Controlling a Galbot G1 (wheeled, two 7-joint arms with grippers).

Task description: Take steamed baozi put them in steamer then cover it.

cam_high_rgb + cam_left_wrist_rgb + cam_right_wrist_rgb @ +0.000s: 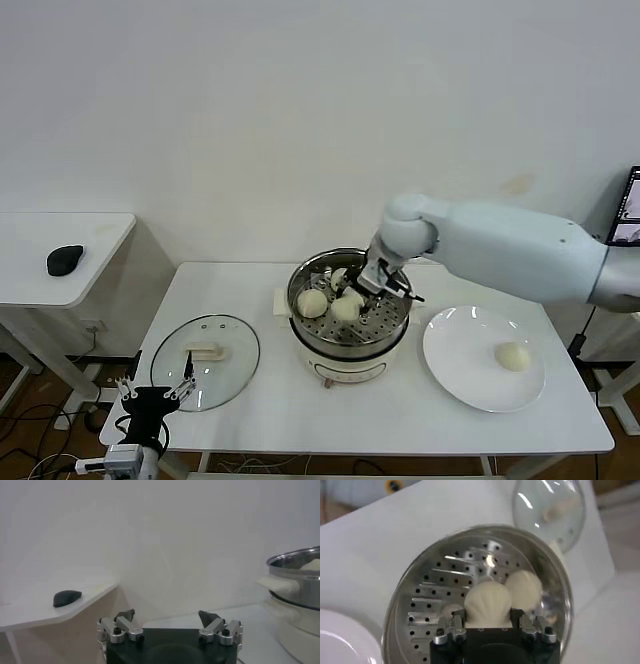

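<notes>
The steamer (350, 340) stands at the table's middle. My right gripper (378, 287) reaches down into it and is shut on a baozi (488, 604), low over the perforated bottom (440, 575). Two more baozi (313, 302) (345, 309) lie in the basket; in the right wrist view one (523, 586) lies beside the held bun and another (449, 611) is partly hidden behind a finger. One baozi (513, 356) lies on the white plate (470, 385) to the right. The glass cover (215, 380) lies flat to the left. My left gripper (155, 388) is open and held well above the table's front left.
A white side table (40, 235) with a black mouse (65, 260) stands at the left; it also shows in the left wrist view (66, 598). The steamer's rim (295, 562) shows there too. A monitor edge (630, 205) is at the far right.
</notes>
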